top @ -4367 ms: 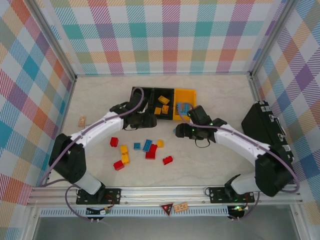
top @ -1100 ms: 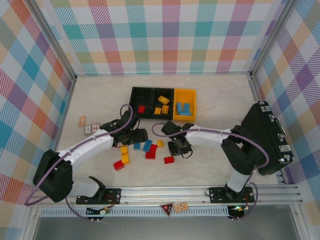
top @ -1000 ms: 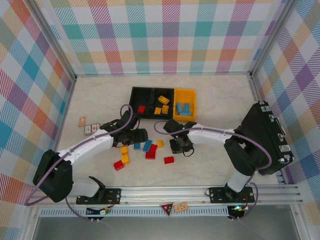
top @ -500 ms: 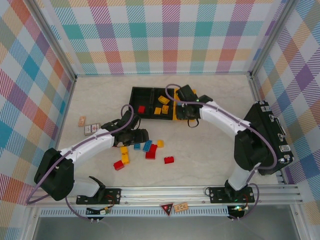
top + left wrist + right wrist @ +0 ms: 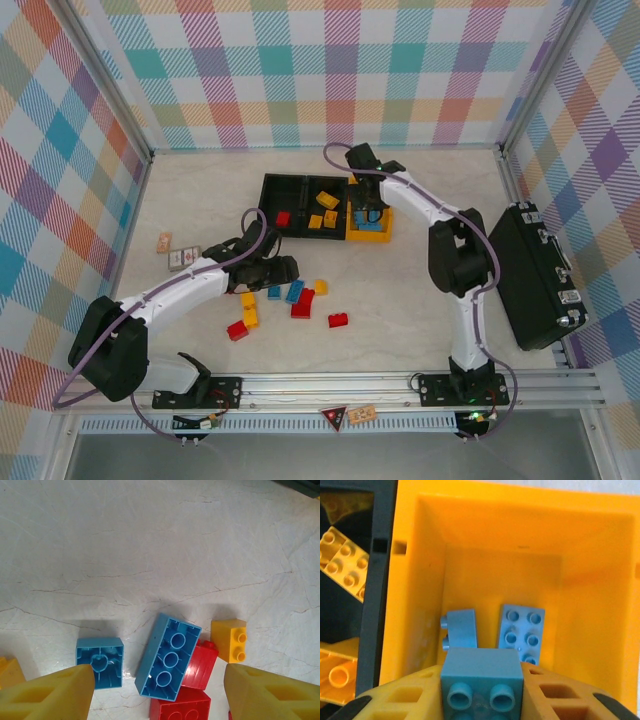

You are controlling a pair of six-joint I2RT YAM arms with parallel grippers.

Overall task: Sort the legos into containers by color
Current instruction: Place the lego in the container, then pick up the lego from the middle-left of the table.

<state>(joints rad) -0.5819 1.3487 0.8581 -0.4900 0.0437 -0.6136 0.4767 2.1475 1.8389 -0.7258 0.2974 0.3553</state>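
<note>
The three joined containers stand at the back: a black bin (image 5: pixel 283 195) with one red brick, a black bin (image 5: pixel 322 190) with yellow bricks (image 5: pixel 342 562), and a yellow-orange bin (image 5: pixel 382 192). My right gripper (image 5: pixel 482 692) hangs over the yellow-orange bin (image 5: pixel 470 535), shut on a small blue brick (image 5: pixel 481 667). Two blue bricks (image 5: pixel 461 628) (image 5: pixel 522 632) lie on that bin's floor. My left gripper (image 5: pixel 159 690) is open above the loose pile: a long blue brick (image 5: pixel 168 657) upside down, a small blue one (image 5: pixel 100 661), a yellow one (image 5: pixel 229 640) and red ones (image 5: pixel 199 662).
A large black case (image 5: pixel 537 275) lies at the right edge. Two patterned cards (image 5: pixel 164 242) (image 5: pixel 183 258) rest at the left. More loose bricks sit nearer the front: red (image 5: pixel 338 320), red (image 5: pixel 237 330) and yellow (image 5: pixel 249 310).
My right gripper has gone from the loose pile up and back to the yellow-orange bin, carrying the small blue brick. The left arm has drawn back from the black bin to above the loose pile.
</note>
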